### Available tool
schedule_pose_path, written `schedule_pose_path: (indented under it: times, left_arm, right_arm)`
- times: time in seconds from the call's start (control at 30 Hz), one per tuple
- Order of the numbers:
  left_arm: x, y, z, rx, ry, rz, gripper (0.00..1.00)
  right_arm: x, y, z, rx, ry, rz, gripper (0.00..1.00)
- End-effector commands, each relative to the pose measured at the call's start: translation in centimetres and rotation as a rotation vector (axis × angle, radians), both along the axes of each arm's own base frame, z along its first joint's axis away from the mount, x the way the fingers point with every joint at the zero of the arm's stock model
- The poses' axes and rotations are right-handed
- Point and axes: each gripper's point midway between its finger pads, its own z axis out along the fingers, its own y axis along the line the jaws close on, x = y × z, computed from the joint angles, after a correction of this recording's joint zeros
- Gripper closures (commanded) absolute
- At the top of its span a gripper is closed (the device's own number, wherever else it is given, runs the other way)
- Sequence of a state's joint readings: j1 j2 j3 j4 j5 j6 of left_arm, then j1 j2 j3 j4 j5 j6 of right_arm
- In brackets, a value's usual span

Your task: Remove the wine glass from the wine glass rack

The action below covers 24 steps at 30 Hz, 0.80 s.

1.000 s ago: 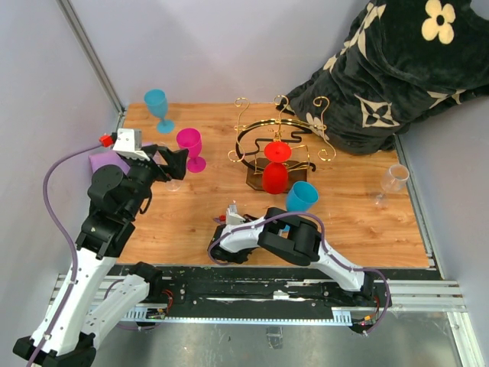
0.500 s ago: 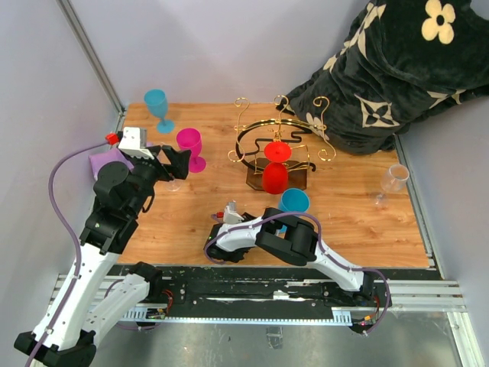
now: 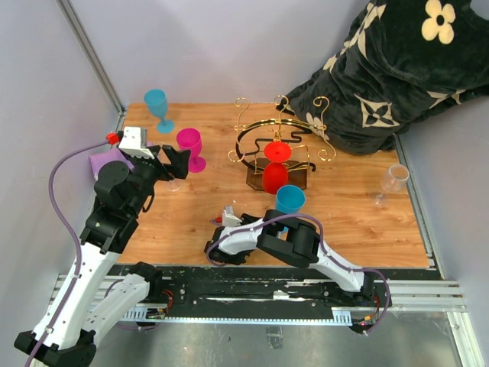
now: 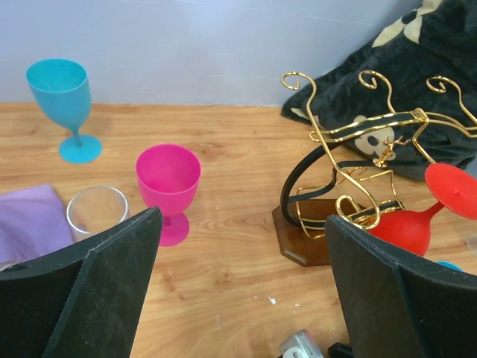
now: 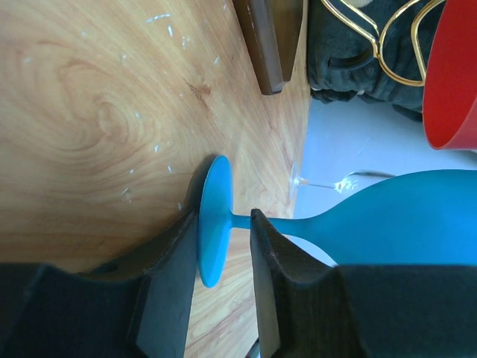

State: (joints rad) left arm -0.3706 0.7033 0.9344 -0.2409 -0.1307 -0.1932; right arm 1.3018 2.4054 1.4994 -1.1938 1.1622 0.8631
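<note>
Right gripper point(image 5: 222, 224) jaws part open around blue wine glass point(image 3: 289, 198) stem beside the foot, glass off the wine glass rack point(image 3: 299, 177), at its 5 o'clock; red wine glass point(image 3: 274, 176) hangs on rack. Left gripper point(image 4: 242, 253) jaws released. Likely light, stiff, slick; grip the stem

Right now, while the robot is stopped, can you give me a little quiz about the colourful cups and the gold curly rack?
1. True or false: the red plastic wine glass hangs from the gold wire rack with the brown base.
2. What is between the right gripper's jaws? A) a pink goblet B) a teal plastic wine glass C) a clear tumbler
3. Fill in the gap: the jaws of the left gripper are ____.

Key: 1 true; 2 B; 3 open.
</note>
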Motion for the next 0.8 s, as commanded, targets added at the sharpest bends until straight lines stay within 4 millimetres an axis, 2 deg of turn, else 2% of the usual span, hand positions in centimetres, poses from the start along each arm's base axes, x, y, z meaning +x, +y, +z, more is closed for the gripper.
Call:
schedule_pose_path:
  times: [0.0, 0.3, 0.5, 0.67, 0.77]
  left_arm:
    - [0.1, 0.0, 0.5, 0.007, -0.019, 0.003, 0.04]
    - [0.3, 0.0, 0.4, 0.013, -0.013, 0.01, 0.04]
    - [0.3, 0.0, 0.3, 0.013, -0.013, 0.01, 0.04]
    - [0.3, 0.1, 0.3, 0.016, -0.013, 0.011, 0.04]
    - [0.3, 0.1, 0.3, 0.017, -0.013, 0.013, 0.04]
  right_arm:
    - [-3.7, -2.4, -8.1, -0.082, 0.159, -0.012, 0.64]
    - [-5.8, 0.9, -8.5, -0.031, 0.231, 0.07, 0.67]
    - [-6.9, 2.5, -8.6, 0.002, 0.275, 0.112, 0.65]
    - [-7.5, 3.3, -9.2, 0.052, 0.353, 0.144, 0.38]
    - [-7.9, 4.1, -9.2, 0.091, 0.391, 0.159, 0.29]
